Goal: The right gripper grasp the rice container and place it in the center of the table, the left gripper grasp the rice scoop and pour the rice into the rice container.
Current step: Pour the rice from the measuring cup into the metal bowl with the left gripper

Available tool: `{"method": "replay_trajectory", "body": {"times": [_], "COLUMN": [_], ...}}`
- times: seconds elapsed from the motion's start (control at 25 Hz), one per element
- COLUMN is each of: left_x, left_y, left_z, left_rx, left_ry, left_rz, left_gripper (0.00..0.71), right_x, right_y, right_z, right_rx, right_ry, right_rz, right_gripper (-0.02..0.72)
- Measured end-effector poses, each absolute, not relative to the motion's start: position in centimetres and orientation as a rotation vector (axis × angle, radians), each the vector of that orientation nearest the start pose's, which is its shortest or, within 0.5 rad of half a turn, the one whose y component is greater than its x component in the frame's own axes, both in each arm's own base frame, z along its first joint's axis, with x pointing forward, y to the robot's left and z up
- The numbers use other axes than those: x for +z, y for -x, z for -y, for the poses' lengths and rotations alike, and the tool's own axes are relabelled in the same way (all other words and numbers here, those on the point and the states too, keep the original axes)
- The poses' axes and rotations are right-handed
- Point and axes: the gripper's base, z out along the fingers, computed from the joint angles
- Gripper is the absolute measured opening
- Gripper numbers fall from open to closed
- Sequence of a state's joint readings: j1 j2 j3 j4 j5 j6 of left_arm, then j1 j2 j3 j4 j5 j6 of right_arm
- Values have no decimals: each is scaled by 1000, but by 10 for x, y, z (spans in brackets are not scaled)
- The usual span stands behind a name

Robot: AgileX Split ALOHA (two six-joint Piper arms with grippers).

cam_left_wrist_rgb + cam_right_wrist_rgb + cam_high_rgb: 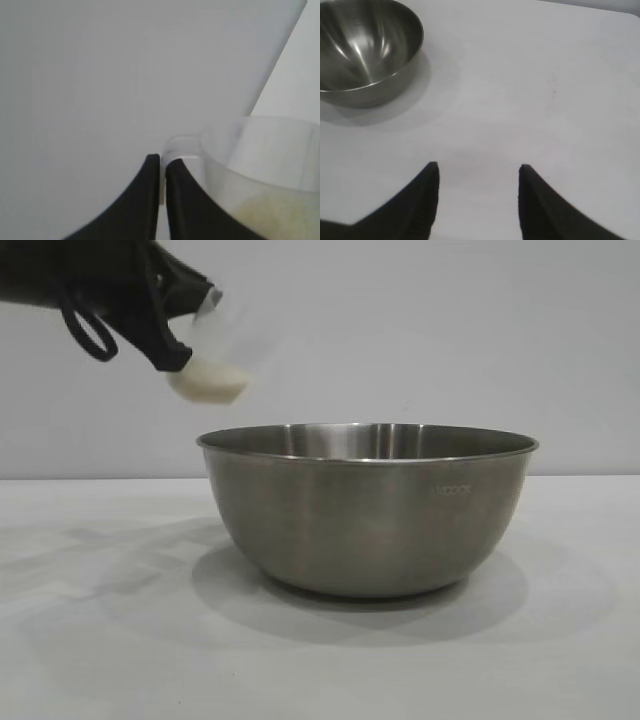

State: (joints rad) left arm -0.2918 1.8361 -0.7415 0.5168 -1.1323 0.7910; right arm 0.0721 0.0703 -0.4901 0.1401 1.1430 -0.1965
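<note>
Your left gripper [180,330] is up in the air above and just outside the bowl [368,508], on the bowl's left as the outside camera sees it. Its fingers [192,205] are pressed together on the thin handle of the scoop [212,352], so you have the scoop firmly pinched. The scoop hangs tilted, clear of the bowl's rim and not touching it. The rice [210,385] sits gathered in the scoop's lower end as a pale mass; your left wrist camera shows it lying against the clear wall.

The bowl stands upright on the white worktop [90,640], and from your right wrist camera its inside [360,40] looks bare steel.

Your right gripper [477,172] hovers over the worktop well apart from the bowl. Its fingers stand about half open and hold nothing; only bare worktop shows between them.
</note>
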Motion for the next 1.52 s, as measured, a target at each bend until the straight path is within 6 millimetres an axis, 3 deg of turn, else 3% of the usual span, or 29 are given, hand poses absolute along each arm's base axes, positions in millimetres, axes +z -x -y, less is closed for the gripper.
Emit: {"method": "replay_trajectory", "body": {"times": [0.56,1.52], "left_x": [187,182], "left_y": [-296,-284], "left_z": [173,180], "left_rx": [464,707], "left_ry": [-1501,-1652], "left_rz": [-462,19], "left_gripper": [0,0], "right_x": [269,269], "right_y": [-1,-1], "right_z": [-12,-12], "right_rx": [104,106], "right_ry": [300,295], "right_rz": [-2178,-2179], "right_gripper": [365,365]}}
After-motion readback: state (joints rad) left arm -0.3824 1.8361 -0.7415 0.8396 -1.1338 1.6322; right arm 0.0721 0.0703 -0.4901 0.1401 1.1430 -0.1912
